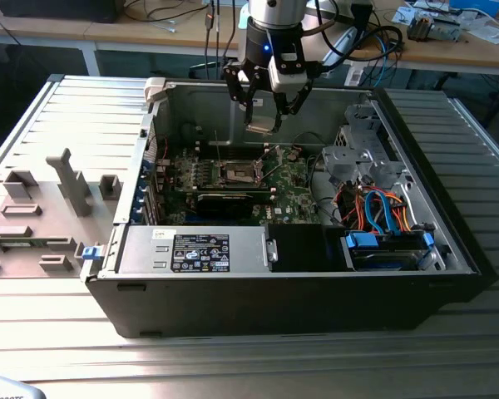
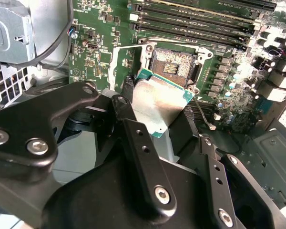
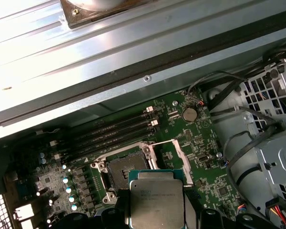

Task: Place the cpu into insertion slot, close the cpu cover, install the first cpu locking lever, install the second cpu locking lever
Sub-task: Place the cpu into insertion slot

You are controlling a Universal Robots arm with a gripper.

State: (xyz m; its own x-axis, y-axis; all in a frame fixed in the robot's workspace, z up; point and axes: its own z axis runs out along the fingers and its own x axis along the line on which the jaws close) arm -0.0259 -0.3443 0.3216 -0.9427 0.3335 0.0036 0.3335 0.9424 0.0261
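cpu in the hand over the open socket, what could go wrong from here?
1. The cpu hangs in the hand above the insertion slot, apart from it; coming down tilted or off-centre could damage the contacts.
2. The cpu cover stands open beside the slot; the hand might catch it.
3. Gripped by its edges, the cpu might slip onto the green board.

This looks like a robotics or electronics lab: an opened desktop computer case [image 1: 283,291] lies on its side on a ribbed metal table [image 1: 249,366], its green circuit board [image 1: 287,187] and drive cables [image 1: 382,212] exposed, and above it a robot arm [image 1: 274,17] has its gripper [image 1: 264,116] pinching a cpu [image 1: 262,126]. Grey moulded fixtures [image 1: 66,179] stand near the table's edge at the exterior view's left. Behind the table run wooden workbenches [image 1: 474,54] strewn with loose cables [image 1: 170,12] and electronic parts [image 1: 432,27].
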